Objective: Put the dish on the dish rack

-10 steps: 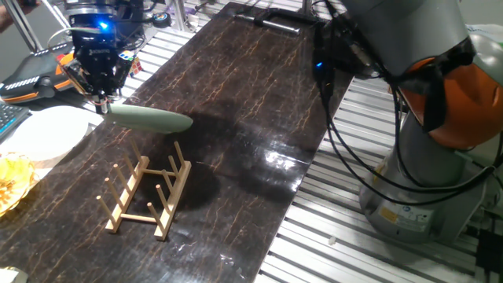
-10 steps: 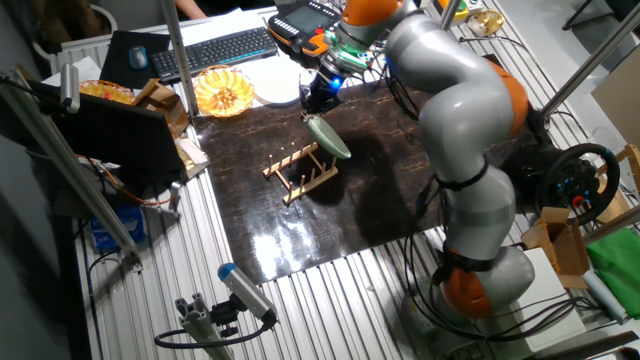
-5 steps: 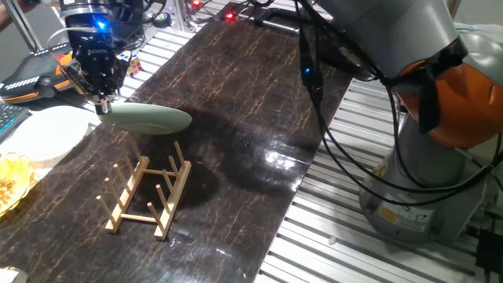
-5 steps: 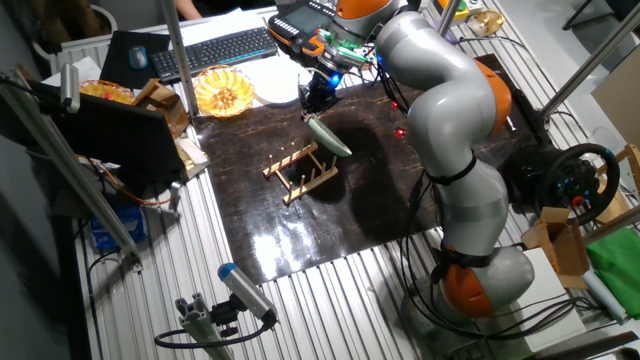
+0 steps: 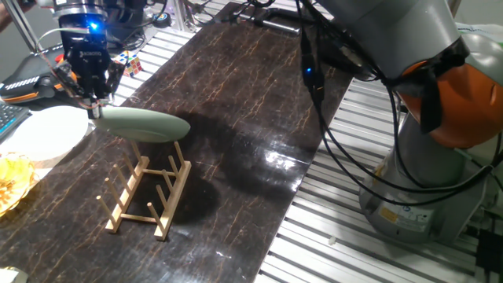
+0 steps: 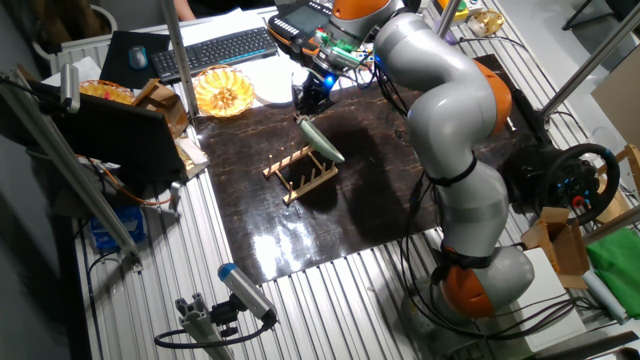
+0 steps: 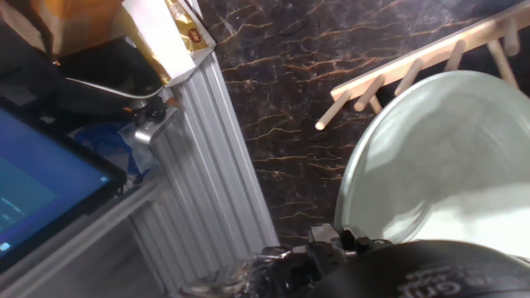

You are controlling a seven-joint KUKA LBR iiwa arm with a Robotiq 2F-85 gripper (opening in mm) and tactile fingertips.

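Note:
The dish is a pale mint-green plate. It hangs nearly edge-on just above the far end of the dish rack, a small light-wood rack with upright pegs on the dark marbled mat. My gripper is shut on the dish's left rim and points down. In the other fixed view the dish tilts over the dish rack below my gripper. In the hand view the dish fills the right side, with the dish rack's pegs behind it.
A larger white plate lies left of the rack at the mat's edge. A yellow bowl and a keyboard sit beyond it. A dark laptop stands left of the mat. The arm's base stands at the right.
My gripper has carried the dish a little to the left and slightly higher. It now hangs closer over the rack's far pegs. The rack has not moved.

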